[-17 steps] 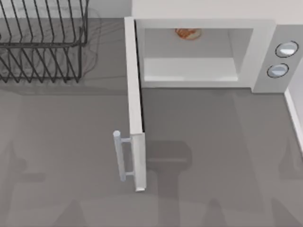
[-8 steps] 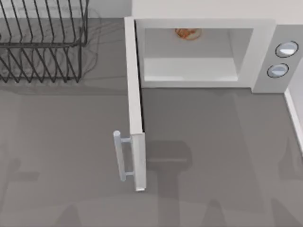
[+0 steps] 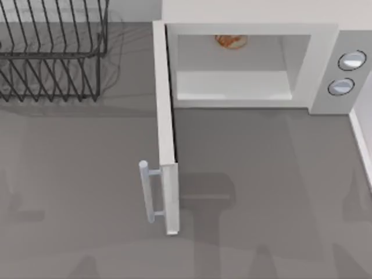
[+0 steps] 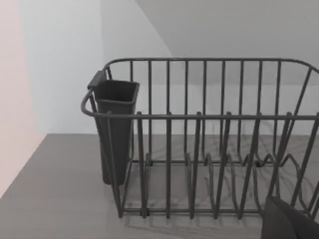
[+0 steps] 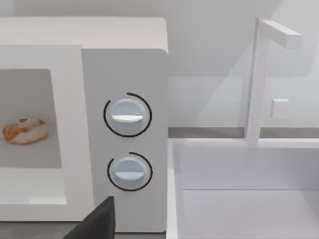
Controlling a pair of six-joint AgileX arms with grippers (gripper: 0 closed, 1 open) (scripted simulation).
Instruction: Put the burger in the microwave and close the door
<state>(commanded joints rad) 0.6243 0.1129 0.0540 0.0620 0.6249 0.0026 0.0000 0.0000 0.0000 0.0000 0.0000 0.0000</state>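
Nothing moved: burger [image 3: 231, 41] inside microwave [image 3: 325, 64]; door [image 3: 165, 133] open, long axis toward viewer.

A kitchen (simulated): microwave [image 3: 250, 64], wire dish rack [image 3: 52, 52], sink [image 5: 244, 194] on a counter.

Black wire rack [image 3: 52, 52], matt table [image 3: 261, 174]

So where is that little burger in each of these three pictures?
Top view: the burger sits at the back of the microwave cavity, near the picture's top edge.
Left wrist view: not in it; this one looks at the black dish rack.
Right wrist view: the burger lies inside the cavity, at the picture's left edge.
Shared landmark: the two round buttons beside the cavity.
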